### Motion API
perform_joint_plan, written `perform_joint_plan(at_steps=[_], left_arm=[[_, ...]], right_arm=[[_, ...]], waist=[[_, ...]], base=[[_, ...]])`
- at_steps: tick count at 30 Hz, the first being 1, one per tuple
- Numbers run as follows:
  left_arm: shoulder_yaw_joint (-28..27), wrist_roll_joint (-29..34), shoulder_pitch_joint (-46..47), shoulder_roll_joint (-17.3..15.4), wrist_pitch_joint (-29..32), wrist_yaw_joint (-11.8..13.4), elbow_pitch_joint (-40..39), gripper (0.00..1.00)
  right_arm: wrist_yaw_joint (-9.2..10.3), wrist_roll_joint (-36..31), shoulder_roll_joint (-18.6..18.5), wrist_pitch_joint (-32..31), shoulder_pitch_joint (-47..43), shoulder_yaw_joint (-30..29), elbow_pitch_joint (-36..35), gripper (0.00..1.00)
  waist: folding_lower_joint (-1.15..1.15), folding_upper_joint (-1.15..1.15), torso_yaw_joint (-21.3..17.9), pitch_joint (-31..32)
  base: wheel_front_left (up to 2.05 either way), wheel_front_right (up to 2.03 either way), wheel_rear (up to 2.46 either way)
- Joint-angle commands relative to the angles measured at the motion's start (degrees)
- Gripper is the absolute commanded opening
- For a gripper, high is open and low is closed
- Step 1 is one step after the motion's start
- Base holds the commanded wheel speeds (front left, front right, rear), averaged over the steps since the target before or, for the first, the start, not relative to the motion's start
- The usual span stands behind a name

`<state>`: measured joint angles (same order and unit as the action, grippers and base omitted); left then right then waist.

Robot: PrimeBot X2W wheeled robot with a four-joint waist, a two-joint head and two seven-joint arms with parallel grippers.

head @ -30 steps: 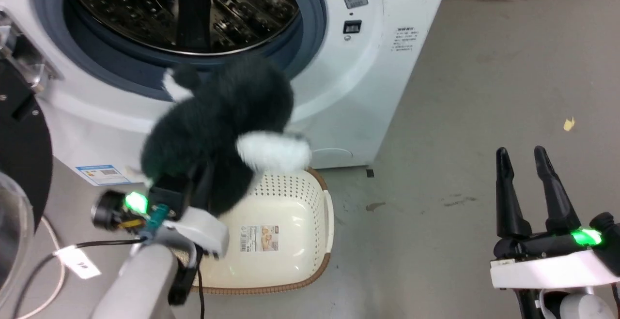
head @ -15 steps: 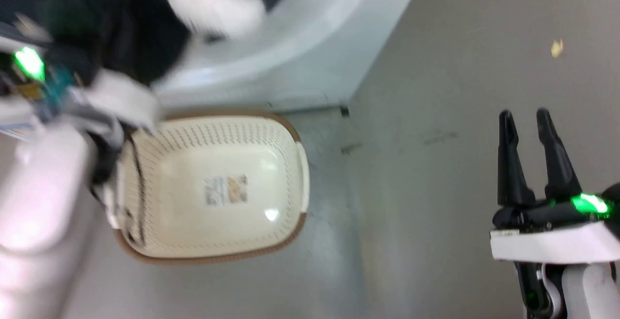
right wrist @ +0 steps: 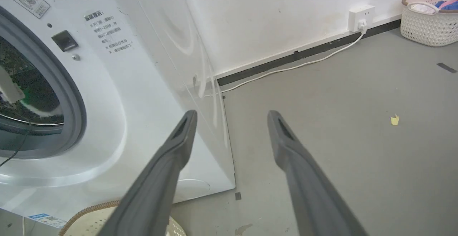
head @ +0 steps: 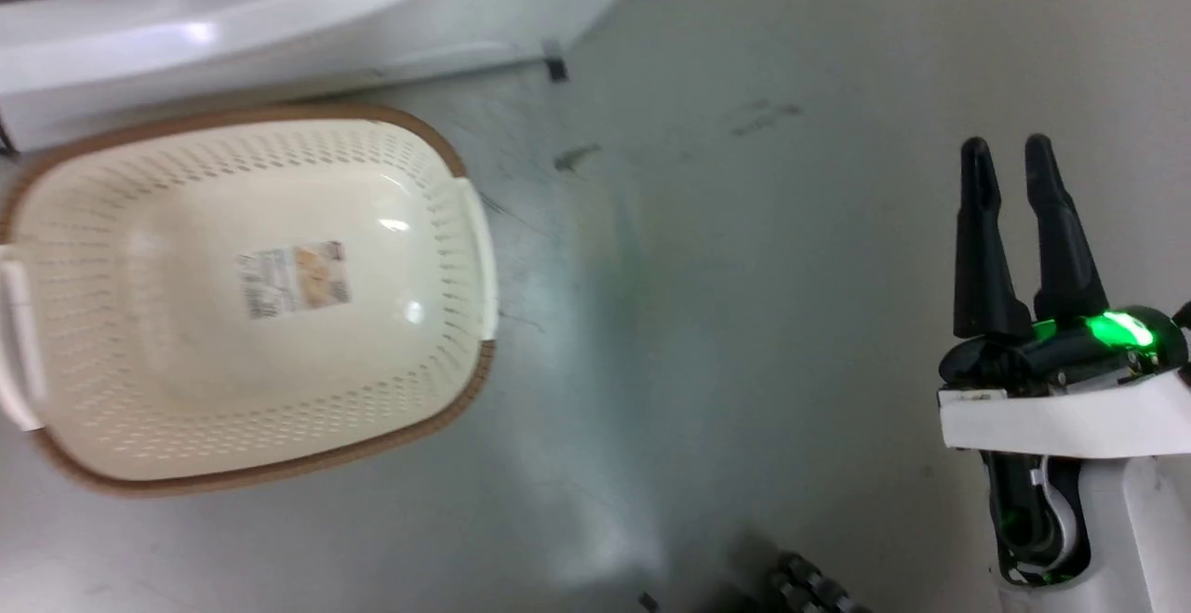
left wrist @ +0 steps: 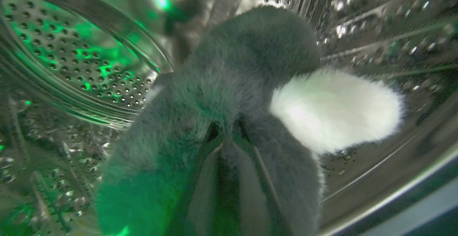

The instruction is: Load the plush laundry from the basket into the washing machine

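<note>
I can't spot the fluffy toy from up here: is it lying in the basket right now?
No, the basket holds just its label sticker, while the toy is inside the steel drum.

Grey floor (right wrist: 340,139), white wall (right wrist: 268,14) behind.
Wall socket (right wrist: 361,14) above the floor's far edge, white cable (right wrist: 286,70) trailing along it; pale woven hamper (right wrist: 427,28) of clothes in far right corner; yellow scrap (right wrist: 394,120) mid-floor.

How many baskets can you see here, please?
2: the empty cream basket on the floor before the washing machine, and a second basket, holding fabric, by the wall beyond.
</note>
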<state>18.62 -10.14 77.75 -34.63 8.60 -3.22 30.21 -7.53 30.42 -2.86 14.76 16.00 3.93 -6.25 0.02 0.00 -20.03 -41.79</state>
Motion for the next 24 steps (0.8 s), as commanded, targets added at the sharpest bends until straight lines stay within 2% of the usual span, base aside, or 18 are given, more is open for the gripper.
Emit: perform_joint_plan(at_steps=[1,3,5,12,13,14,19,24], left_arm=[[1.1,1.4,4.0,-0.1,0.3,-0.6,3.0,0.00],[1.5,1.8,5.5,0.0,0.4,-0.7,4.6,0.00],[3.0,3.1,8.5,0.2,1.1,-1.2,9.5,0.00],[3.8,2.8,11.0,1.0,-0.5,-1.6,16.6,0.00],[3.8,2.7,11.1,1.2,-1.2,-1.3,17.3,0.38],[4.0,2.8,11.1,1.4,-1.9,-1.3,18.1,1.00],[4.4,2.0,9.5,2.7,-5.6,-1.1,21.6,1.00],[2.4,-1.6,4.2,5.2,-13.6,-0.4,23.9,1.00]], right_arm=[[0.04,0.7,0.0,0.2,1.2,0.3,-0.2,1.00],[0.04,1.0,0.0,0.2,1.4,0.4,-0.1,1.00],[0.04,1.6,0.0,0.2,1.8,0.4,0.1,1.00],[0.04,2.0,0.0,0.2,2.0,0.8,0.4,1.00],[0.04,1.9,0.0,0.2,2.1,0.8,0.5,1.00],[0.04,1.8,0.0,0.2,2.1,0.5,0.6,1.00],[0.04,0.3,0.0,0.2,2.1,-0.8,0.6,1.00],[0.04,-2.9,0.0,0.2,1.5,-3.5,0.3,1.00]], waist=[[-0.02,0.00,-3.1,-3.3],[-0.02,0.00,-3.3,-3.7],[-0.02,0.00,-3.9,-4.8],[-0.02,0.00,-4.3,-5.3],[-0.02,0.00,-4.2,-5.2],[-0.02,0.00,-3.9,-5.0],[-0.02,0.00,-2.2,-2.4],[-0.02,0.00,0.7,3.6]], base=[[0.00,0.00,0.00],[0.00,0.00,0.00],[0.00,0.00,0.00],[0.00,0.00,0.00],[0.00,0.00,0.00],[0.00,0.00,0.00],[0.00,0.00,0.00],[0.00,0.00,0.00]])
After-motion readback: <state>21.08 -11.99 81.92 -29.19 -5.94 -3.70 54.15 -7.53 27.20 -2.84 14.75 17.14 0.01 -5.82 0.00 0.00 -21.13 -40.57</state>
